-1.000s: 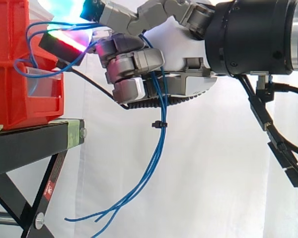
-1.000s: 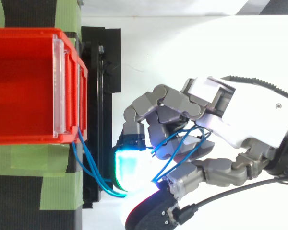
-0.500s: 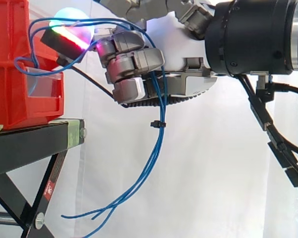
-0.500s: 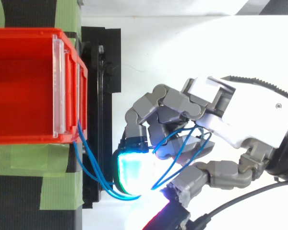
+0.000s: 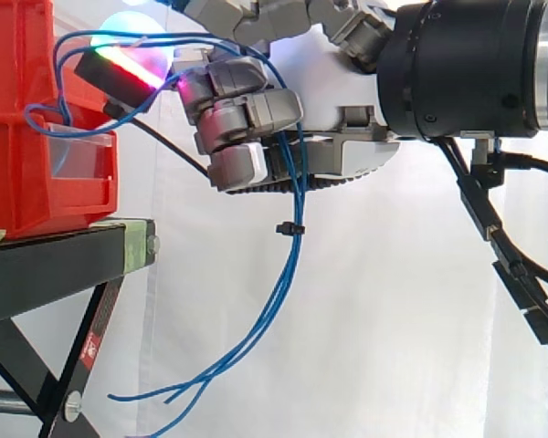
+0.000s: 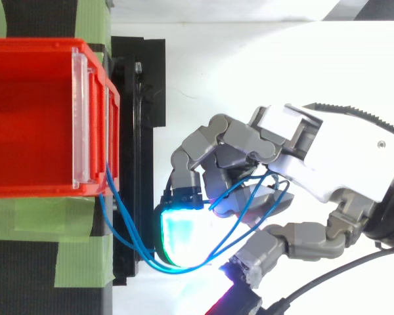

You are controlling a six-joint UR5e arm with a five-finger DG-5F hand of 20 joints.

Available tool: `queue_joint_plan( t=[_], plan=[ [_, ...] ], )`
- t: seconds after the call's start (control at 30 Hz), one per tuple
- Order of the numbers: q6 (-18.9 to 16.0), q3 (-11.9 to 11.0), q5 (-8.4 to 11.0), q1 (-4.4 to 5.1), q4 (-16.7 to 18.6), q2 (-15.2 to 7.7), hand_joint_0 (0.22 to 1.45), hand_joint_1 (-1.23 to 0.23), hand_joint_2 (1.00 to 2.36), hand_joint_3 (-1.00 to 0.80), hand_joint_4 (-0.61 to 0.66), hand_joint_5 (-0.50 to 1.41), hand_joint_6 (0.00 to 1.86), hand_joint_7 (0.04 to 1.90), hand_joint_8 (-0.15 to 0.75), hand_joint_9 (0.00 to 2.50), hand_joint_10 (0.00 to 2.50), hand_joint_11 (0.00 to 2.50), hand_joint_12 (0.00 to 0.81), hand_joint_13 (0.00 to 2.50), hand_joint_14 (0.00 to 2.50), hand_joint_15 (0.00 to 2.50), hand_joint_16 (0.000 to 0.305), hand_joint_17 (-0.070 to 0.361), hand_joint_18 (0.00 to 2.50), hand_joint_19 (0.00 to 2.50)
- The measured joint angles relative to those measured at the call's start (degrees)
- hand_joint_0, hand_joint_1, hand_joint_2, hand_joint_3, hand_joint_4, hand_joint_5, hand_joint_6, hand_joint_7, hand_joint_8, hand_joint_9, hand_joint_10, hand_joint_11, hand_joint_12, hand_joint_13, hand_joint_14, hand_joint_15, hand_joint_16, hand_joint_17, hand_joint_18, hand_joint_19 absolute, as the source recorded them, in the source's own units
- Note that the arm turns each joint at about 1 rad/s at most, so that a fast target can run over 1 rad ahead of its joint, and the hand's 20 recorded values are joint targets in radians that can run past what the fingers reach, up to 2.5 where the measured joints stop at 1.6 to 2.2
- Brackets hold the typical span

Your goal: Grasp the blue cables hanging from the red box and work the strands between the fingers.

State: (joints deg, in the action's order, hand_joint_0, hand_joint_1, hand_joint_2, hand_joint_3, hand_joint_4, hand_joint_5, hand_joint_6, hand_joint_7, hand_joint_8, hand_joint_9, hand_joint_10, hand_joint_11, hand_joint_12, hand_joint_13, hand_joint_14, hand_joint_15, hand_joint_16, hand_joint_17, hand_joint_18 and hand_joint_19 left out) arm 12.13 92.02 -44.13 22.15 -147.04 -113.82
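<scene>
White curtain point(image 5: 384, 301) hangs behind the whole set-up. From where I stand beside it, a black stand point(image 5: 55, 265) fills the lower left, with one slanted leg running down under its top rail. From above I can see strips of green tape point(image 6: 33, 256) across the top of the stand.

The arm point(image 5: 466, 64) comes in from the right, a thick black wrist held level at about the height of the box point(image 6: 26, 118). That box is red and sits on the stand at the left, open side up, with a clear plate point(image 6: 81, 118) across its front.

The hand point(image 5: 338, 91) is just beside the box front without touching it, above the gap past the stand's edge. Its fingers are curled, with the forefinger and thumb apart and the cables point(image 5: 288, 274) running loosely across the hand. The pads point(image 6: 180, 236) glow cyan-green seen from above, and from the side another shows as a red-magenta strip.

The blue cables leave the near front corner of the box, loop out and up to the hand, pass behind the curled fingers, then drop away below it. Their loose ends trail low in front of the curtain, near the stand's leg. The fingers and the bright pad hide how the strands cross inside the hand. A small black tie point(image 5: 289, 229) binds the strands just under the hand.
</scene>
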Motion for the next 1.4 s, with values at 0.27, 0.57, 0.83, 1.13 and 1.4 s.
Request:
queue_joint_plan(
  t=[0.27, 0.57, 0.83, 1.13, 1.4],
  plan=[
    [0.00, 0.00, 0.01, 0.00, 0.00, 0.00, 0.73, -0.90, 1.00, -1.00, 0.09, -0.50, 1.06, 0.97, 0.376, 0.67, 2.50, 2.46, 0.418, 1.00, 2.50, 1.32, 0.045, 0.102, 1.37, 1.28],
    [0.00, 0.00, 0.03, 0.00, 0.00, 0.00, 0.67, -0.92, 1.00, -1.00, 0.12, -0.50, 0.77, 1.05, 0.376, 0.67, 2.50, 2.46, 0.418, 1.00, 2.50, 1.32, 0.045, 0.102, 1.37, 1.28],
    [0.00, 0.00, 0.02, 0.00, 0.00, 0.01, 1.01, -0.89, 1.00, -1.00, 0.05, -0.50, 0.90, 1.01, 0.376, 0.67, 2.50, 2.46, 0.418, 1.00, 2.50, 1.32, 0.045, 0.102, 1.37, 1.28],
    [0.00, 0.00, 0.01, 0.00, 0.00, 0.00, 1.07, -0.85, 1.00, -0.98, 0.12, -0.39, 1.22, 0.92, 0.376, 0.67, 2.50, 2.46, 0.418, 1.00, 2.50, 1.32, 0.045, 0.102, 1.37, 1.28],
    [0.01, 0.01, 0.01, -0.01, 0.00, 0.00, 0.91, -0.72, 1.01, -0.83, 0.22, -0.28, 1.20, 0.96, 0.376, 0.67, 2.50, 2.46, 0.418, 1.00, 2.50, 1.32, 0.045, 0.102, 1.37, 1.28]
  ],
)
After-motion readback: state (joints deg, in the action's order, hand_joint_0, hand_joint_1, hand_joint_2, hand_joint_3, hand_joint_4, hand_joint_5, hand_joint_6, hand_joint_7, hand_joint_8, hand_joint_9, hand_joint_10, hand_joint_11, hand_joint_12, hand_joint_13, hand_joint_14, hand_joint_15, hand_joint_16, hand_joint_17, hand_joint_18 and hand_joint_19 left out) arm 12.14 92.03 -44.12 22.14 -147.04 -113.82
